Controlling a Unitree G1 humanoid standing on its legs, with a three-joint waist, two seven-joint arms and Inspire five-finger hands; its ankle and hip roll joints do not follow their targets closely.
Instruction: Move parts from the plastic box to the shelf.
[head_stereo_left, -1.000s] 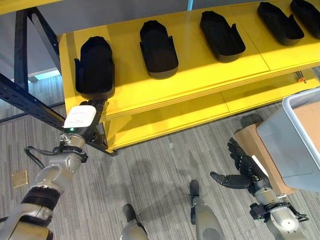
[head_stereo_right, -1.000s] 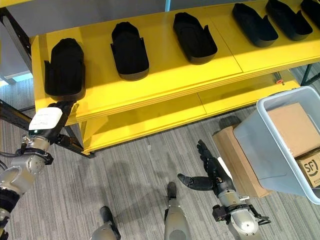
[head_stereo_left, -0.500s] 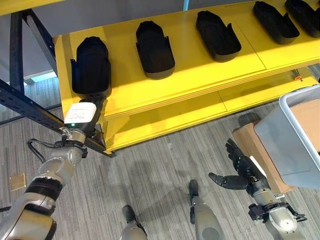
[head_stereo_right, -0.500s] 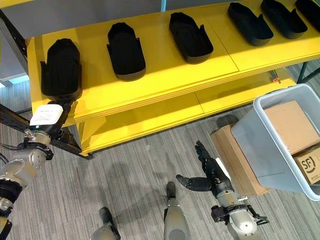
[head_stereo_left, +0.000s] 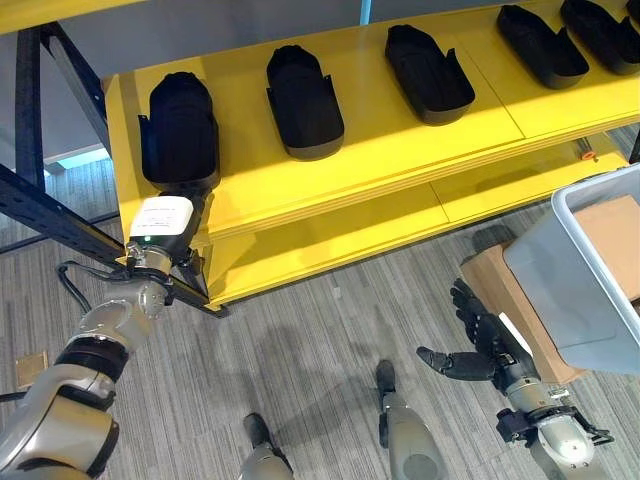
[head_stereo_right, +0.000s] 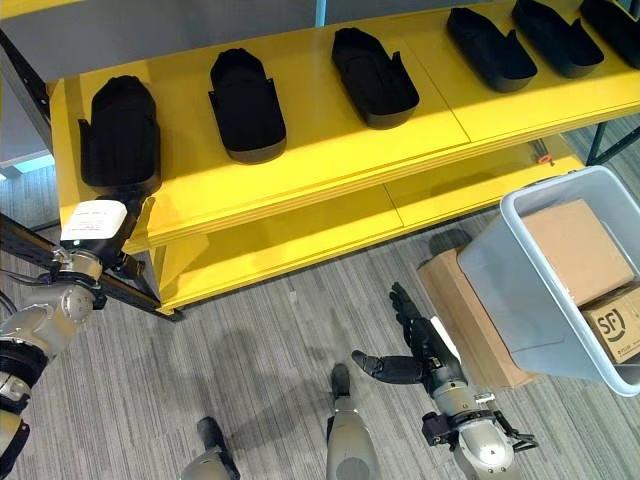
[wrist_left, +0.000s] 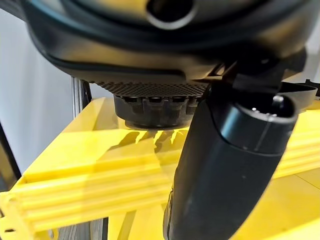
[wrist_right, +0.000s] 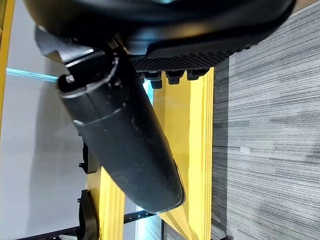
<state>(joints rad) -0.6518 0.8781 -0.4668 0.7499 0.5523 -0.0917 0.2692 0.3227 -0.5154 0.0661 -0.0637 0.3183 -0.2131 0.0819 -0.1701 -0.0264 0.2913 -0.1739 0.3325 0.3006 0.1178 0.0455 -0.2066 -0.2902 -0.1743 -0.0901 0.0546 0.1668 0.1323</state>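
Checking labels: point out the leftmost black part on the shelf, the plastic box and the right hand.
leftmost black part (head_stereo_left: 180, 125), left eye view, its top surface
plastic box (head_stereo_right: 520, 275), right eye view, its grey side wall
right hand (head_stereo_left: 480, 345), left eye view, its palm

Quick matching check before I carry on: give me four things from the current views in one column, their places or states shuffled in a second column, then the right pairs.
1. left hand
2. right hand
3. plastic box
4. black parts

A. in a row on the yellow shelf's top board
B. fingers spread, over the grey floor
C. holds cardboard boxes, at the right
D. at the shelf's front edge, below the leftmost part

Pairs: 1-D, 2-B, 3-C, 4-A
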